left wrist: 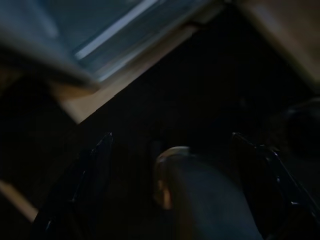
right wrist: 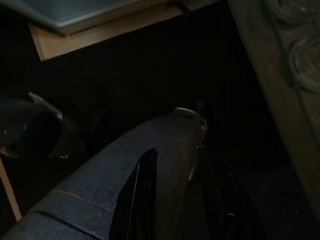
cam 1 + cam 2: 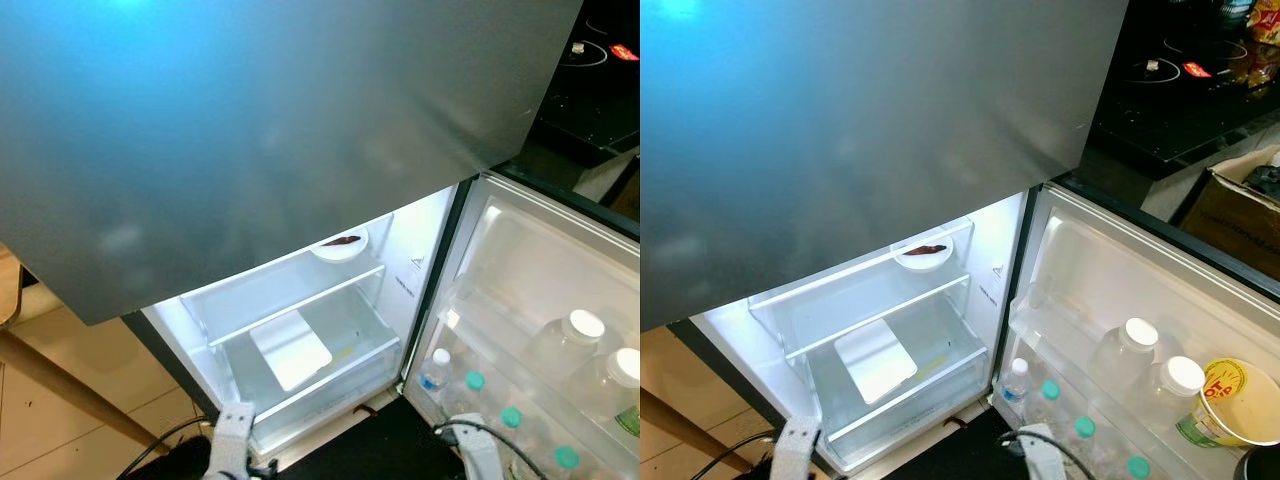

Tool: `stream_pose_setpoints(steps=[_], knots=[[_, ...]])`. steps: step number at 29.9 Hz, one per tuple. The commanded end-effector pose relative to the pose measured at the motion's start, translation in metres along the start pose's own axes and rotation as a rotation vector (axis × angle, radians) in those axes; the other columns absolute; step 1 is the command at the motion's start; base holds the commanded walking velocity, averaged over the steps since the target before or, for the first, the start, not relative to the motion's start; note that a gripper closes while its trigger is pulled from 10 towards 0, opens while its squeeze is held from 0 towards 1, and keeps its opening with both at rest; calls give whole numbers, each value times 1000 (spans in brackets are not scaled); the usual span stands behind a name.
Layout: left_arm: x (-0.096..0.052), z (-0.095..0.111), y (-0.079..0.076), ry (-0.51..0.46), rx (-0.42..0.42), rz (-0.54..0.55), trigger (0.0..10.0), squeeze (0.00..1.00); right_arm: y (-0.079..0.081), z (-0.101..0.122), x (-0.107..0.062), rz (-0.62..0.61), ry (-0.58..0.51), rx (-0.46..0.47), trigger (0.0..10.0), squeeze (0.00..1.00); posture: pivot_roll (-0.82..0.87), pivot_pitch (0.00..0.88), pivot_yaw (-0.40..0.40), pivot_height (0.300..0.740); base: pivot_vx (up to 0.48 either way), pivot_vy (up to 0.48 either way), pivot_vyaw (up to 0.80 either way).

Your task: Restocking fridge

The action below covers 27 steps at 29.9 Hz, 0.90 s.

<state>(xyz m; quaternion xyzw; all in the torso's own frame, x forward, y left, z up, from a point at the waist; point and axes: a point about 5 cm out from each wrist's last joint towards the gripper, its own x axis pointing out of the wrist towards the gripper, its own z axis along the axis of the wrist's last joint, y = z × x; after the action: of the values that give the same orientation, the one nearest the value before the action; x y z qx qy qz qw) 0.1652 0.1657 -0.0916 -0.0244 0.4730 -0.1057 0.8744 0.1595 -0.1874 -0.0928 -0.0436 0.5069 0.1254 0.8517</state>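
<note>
Fridge [image 3: 300, 330] stands open before us, its lit lower compartment nearly bare: a small plate [image 3: 340, 245] with something dark on it sits on the upper shelf [image 3: 290, 300], and a flat white tray [image 3: 290, 350] lies in the clear drawer [image 3: 320, 375] below. The door [image 3: 1140, 300], swung to our right, already carries stock in its rack: two white-capped jars [image 3: 1127, 345], a yellow-lidded tub [image 3: 1230, 400] beside them, and a row of small bottles [image 3: 1015, 380] with white and teal caps lower down. Both our arms hang low at the bottom edge of the head views, the left arm [image 3: 232, 445] in front of the drawer and the right arm [image 3: 478, 450] near the door rack. In the wrist views, which are very dark, the left tool [image 1: 175, 175] has its fingers spread well apart with nothing between them, and the right tool [image 2: 175, 200] shows its fingers close together, a narrow gap between them, also empty as far as we can make out. We judge the task to be at an early or in-between stage: the door is partly filled, but the shelf and drawer have plenty of room, and we carry no item to put in. The next step would likely be to fetch something, though no supply is plainly in reach.
</note>
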Motion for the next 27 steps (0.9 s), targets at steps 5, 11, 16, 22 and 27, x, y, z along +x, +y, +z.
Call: stream_pose_setpoints(steps=[5, 11, 16, 22, 27], knots=[[4, -3, -22, 42, 53, -108, 10000, 0, 2, -8, 0, 0, 61, -110, 10000, 0, -33, 0, 0, 740, 0, 0, 0], [6, 1, -26, 37, 81, -110, 10000, 0, 1, -8, 0, -9, 83, -154, 10000, 0, -36, 0, 4, 740, 0, 0, 0], [6, 0, -25, 40, 92, -117, 10000, 0, 4, -9, 1, 0, 91, -183, 10000, 0, -37, 0, 13, 740, 0, 0, 0], [6, 4, -21, 28, 92, -108, 10000, 0, 3, -8, 0, -7, 86, -179, 10000, 0, -29, 0, 11, 740, 0, 0, 0], [6, 9, -18, 0, 70, -96, 10000, 0, 1, -7, 0, -28, 70, -155, 10000, 0, -14, 0, 16, 740, 0, 0, 0]])
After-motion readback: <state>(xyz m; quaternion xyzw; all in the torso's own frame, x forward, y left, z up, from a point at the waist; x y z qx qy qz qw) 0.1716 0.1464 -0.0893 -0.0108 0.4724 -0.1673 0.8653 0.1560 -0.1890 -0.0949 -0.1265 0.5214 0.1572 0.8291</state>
